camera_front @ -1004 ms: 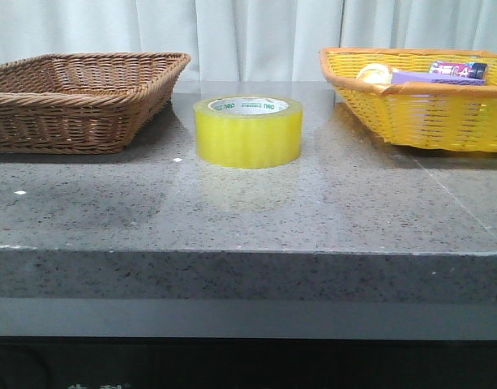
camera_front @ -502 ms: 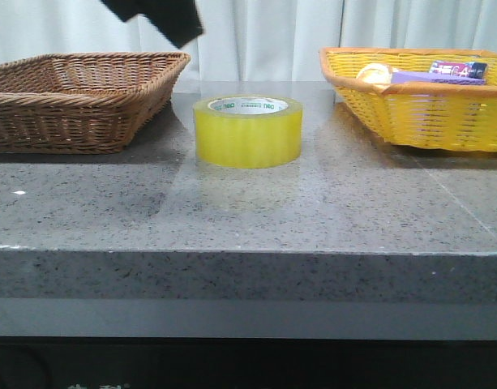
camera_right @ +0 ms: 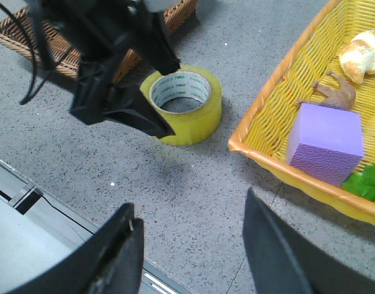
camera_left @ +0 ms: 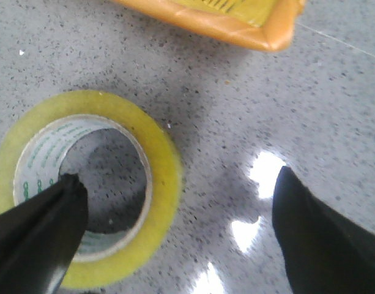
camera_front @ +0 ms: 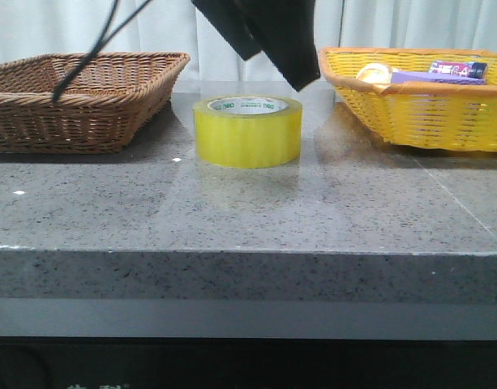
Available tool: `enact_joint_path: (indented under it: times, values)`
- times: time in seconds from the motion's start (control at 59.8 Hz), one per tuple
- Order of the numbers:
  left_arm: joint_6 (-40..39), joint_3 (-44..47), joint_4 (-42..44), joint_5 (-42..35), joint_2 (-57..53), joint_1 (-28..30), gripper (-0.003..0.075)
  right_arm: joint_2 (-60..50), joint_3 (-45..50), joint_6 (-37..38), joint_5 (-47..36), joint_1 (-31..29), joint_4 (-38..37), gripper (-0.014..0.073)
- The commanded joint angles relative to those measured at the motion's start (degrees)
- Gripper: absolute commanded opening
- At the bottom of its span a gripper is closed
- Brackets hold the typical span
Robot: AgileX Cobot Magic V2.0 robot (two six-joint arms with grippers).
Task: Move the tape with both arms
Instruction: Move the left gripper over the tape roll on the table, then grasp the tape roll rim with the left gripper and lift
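The tape (camera_front: 248, 131), a wide yellow roll with a white printed core, lies flat on the grey stone table between two baskets. My left gripper (camera_front: 276, 65) hangs open just above it, and its black cable trails off to the left. In the left wrist view one finger (camera_left: 40, 233) is over the tape's core and the other finger (camera_left: 315, 239) is over bare table beyond the yellow ring (camera_left: 166, 177). My right gripper (camera_right: 188, 202) is open and empty, high over the table's front edge. It sees the tape (camera_right: 199, 116) and the left gripper (camera_right: 174, 101) from above.
A brown wicker basket (camera_front: 78, 97) stands left of the tape. A yellow basket (camera_front: 426, 105) on the right holds a purple block (camera_right: 325, 144), a bread roll (camera_right: 361, 55) and some green items. The table's front edge (camera_right: 83, 226) runs below the right gripper.
The left arm has come in from the upper left and moved right and down until it is over the tape. The tape has not moved.
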Motion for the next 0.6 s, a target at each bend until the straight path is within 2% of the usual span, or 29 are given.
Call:
enact_joint_path:
  times: [0.0,0.586]
  values:
    - [0.11,-3.80,-0.84,-1.49,-0.47,-0.37,0.0599,-0.15,-1.44,0.00,-3.70,-0.07,0.23,0.0402]
    - [0.11,-6.58,-0.56,-1.10,8.29,0.83,0.0599,-0.15,-1.44,0.00,-3.70,-0.07,0.23,0.0402]
